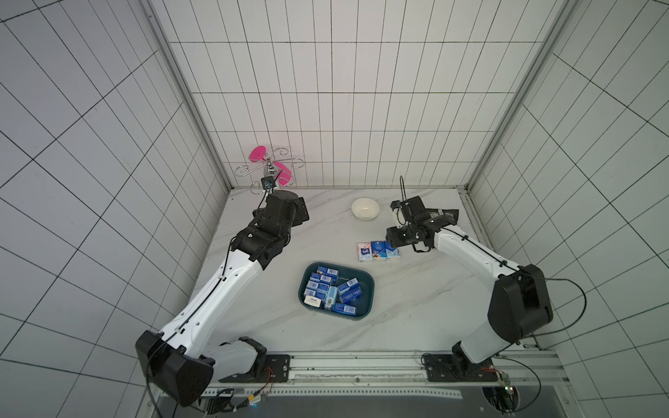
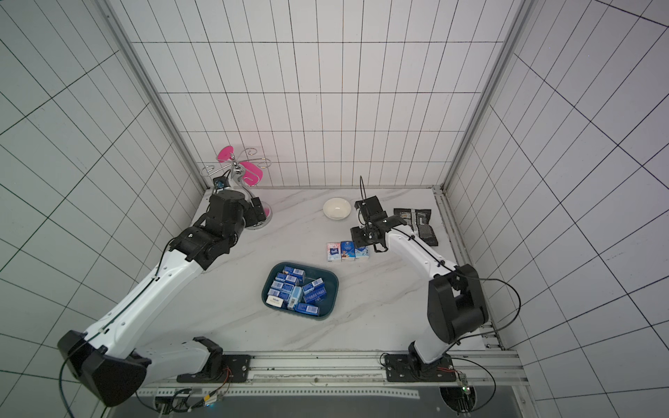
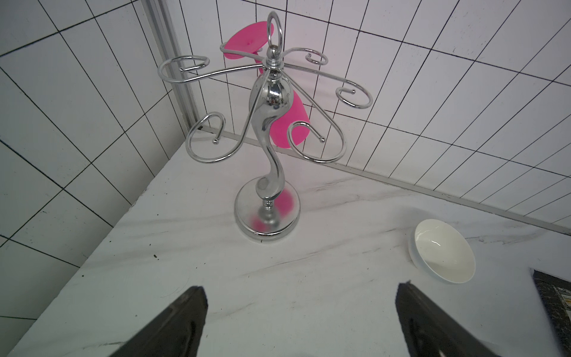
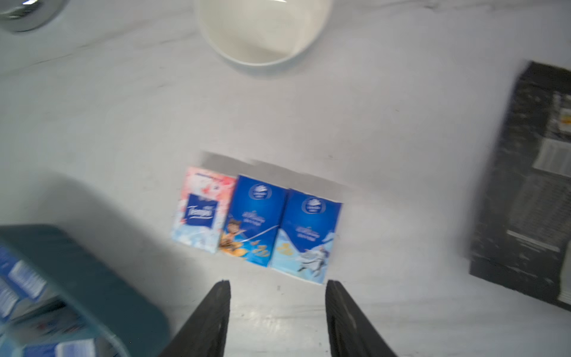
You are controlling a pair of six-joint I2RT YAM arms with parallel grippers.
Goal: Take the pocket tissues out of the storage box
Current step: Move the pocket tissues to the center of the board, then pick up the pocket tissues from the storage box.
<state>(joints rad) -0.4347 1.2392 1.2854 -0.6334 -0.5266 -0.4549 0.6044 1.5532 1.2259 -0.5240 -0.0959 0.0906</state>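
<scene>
In a top view I see the storage box [image 1: 365, 287] at the middle of the table [image 1: 416, 307], most pocket tissues [image 1: 327, 289] inside and three packs [image 1: 378, 251] lined up nearer the far edge. Left wrist: left gripper [image 3: 296, 290] wide apart, empty. Right wrist: right gripper [image 4: 278, 287] part-open beside the row, empty; I'd lift clear before returning to the box.

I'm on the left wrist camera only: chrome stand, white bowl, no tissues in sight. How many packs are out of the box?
Observer: Three pocket tissues lie in a row between the white bowl and the storage box.
Operator: Is the right gripper carrying one?
Observer: No, the right gripper is open and empty, close by that row.
Operator: And inside the box?
Observer: About nine packs, mostly blue, one white-topped.
</scene>
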